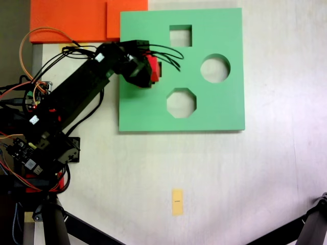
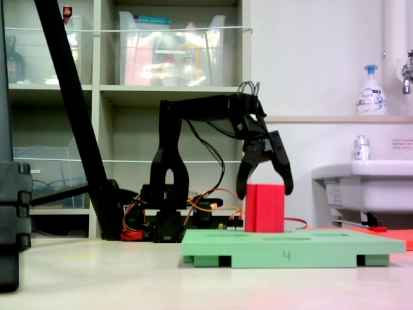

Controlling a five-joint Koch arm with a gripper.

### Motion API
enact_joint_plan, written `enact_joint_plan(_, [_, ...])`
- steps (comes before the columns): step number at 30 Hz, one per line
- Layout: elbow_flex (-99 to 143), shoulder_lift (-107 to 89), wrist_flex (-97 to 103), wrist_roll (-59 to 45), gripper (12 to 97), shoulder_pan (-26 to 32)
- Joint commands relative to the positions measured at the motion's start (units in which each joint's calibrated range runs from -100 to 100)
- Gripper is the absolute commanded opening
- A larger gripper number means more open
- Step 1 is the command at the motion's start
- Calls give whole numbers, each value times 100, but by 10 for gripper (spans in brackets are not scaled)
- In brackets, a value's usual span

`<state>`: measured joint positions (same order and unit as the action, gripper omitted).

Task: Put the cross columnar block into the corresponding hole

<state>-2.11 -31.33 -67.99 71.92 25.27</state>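
Observation:
The red cross block (image 2: pixel 265 213) stands upright on the green foam board (image 2: pixel 290 248), its base level with the board's top face. My gripper (image 2: pixel 264 192) comes down over it, the jaws spread in an inverted V with a tip against each upper side of the block, shut on it. From above, the gripper (image 1: pixel 148 69) covers most of the red block (image 1: pixel 155 68) at the board's (image 1: pixel 214 115) left part. The plus-shaped hole is mostly hidden under the gripper and block, but the block has not entered it.
The board also has a square cutout (image 1: pixel 180 35), a round one (image 1: pixel 214 68) and an octagonal one (image 1: pixel 181 102). A yellow tag (image 1: pixel 177 201) lies nearer the front. Orange sheets (image 1: pixel 71 20) lie behind the board. Tripod legs (image 1: pixel 311 227) stand at the corners.

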Motion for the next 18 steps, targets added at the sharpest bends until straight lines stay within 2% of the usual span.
enact_joint_plan(1, [-118, 32, 333, -83, 486, -24])
enact_joint_plan(18, [-138, 242, 785, -430, 479, 49])
